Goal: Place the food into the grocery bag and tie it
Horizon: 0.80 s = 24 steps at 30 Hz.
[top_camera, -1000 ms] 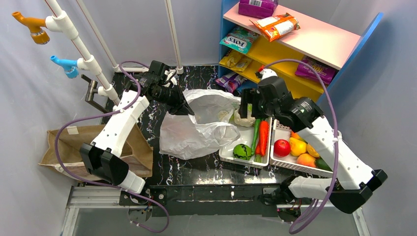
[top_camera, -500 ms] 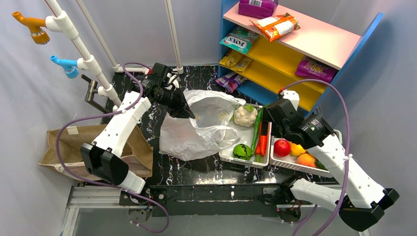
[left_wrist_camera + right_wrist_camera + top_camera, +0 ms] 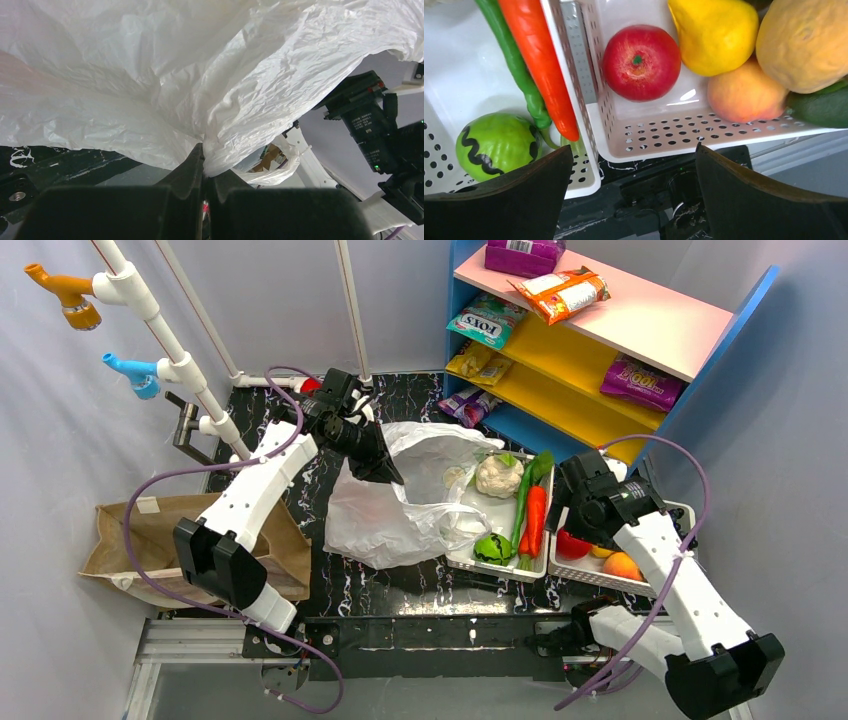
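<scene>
Two claws, two states. The left claw [image 3: 202, 150] is pinched tight on a fold of the bag [image 3: 200, 75]. Its thin, crinkled, translucent white film fills that wrist view and hides the bag's mouth and whatever is inside. From above, the bag lies slumped at mid worktop [image 3: 330, 590], its right side against the left basket [image 3: 454, 75].

The right claw [image 3: 632, 150] is spread wide and empty, hanging over the near wall of the right basket [image 3: 659, 135] by the worktop's right edge. From above, its arm covers the upper part of the apple [image 3: 641, 62]. The wrist view shows it whole, round and glossy red, in that basket's near left corner.

Beside it are a smooth yellow pear [image 3: 714, 32], cut off at the top, a matte peach [image 3: 744, 95], and a rough orange fruit [image 3: 806, 45] and a dark green shape [image 3: 821, 107], both cropped beyond naming.

Both baskets are stiff, perforated white plastic. The left one holds a tapering carrot [image 3: 539, 65], a long green pod [image 3: 514, 65] and a striped green ball [image 3: 496, 145].
</scene>
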Each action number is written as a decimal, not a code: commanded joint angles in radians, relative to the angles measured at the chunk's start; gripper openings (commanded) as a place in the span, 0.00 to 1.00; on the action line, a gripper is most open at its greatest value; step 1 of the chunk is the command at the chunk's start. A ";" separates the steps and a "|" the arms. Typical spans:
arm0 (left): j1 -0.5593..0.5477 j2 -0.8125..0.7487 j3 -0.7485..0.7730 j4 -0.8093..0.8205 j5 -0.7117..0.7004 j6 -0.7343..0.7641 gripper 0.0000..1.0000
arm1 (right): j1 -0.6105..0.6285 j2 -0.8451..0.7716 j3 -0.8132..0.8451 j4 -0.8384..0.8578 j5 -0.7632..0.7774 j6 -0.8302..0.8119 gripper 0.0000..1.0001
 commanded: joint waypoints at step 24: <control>-0.008 -0.027 0.008 -0.035 0.009 0.011 0.00 | -0.362 0.033 -0.170 0.178 -0.183 0.098 0.98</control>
